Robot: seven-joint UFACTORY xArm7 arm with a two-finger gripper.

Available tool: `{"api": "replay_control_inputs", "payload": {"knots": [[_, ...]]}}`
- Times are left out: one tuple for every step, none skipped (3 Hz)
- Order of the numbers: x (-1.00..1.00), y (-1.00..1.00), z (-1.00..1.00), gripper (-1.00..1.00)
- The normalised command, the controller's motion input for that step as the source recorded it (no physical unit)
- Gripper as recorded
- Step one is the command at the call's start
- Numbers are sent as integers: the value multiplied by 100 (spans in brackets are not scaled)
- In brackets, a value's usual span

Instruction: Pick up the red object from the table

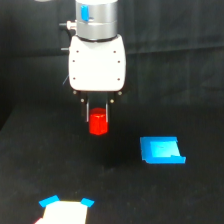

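The red object (98,127), a small stubby cylinder, sits between the two thin fingers of my gripper (98,119) in the middle of the exterior view. The fingers press against both its sides, and its lower half sticks out below the fingertips. It appears to hang a little above the black table (30,165), though the gap underneath is hard to judge. The white gripper body and grey wrist rise straight above it.
A bright blue flat tray-like piece (161,150) lies on the table to the exterior view's right of the gripper. A white piece with blue corners (65,212) sits at the bottom edge, left of centre.
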Motion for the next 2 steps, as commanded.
{"api": "replay_control_inputs", "payload": {"knots": [[12,0,-42,-100],[23,10,-24,-100]]}}
